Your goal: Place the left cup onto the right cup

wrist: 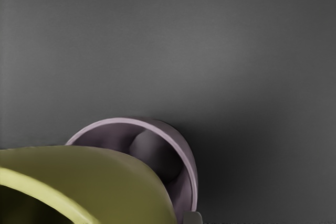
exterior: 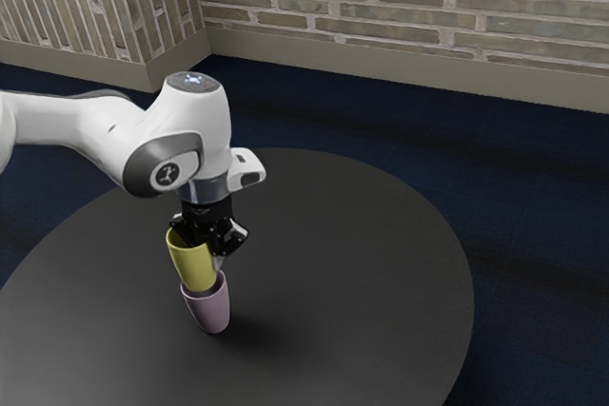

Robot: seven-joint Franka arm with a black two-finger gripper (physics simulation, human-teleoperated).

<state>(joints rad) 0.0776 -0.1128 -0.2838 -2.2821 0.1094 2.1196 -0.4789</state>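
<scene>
Over dark table, claw grips yellow cup, tilted mouth-up, base in the purple cup.

In the exterior view the yellow cup has its base hidden inside the mauve cup, the arm is cut off at nine o'clock and the table at six, and in the wrist view the yellow cup, blurred and cropped, covers part of the mauve cup's rim.

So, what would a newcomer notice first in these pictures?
Most striking is the tilted olive-yellow cup, its base sunk into the mauve cup, toward the exterior view's left of the round black table. The black two-finger gripper grips the yellow cup's rim from above, below the white arm.
</scene>
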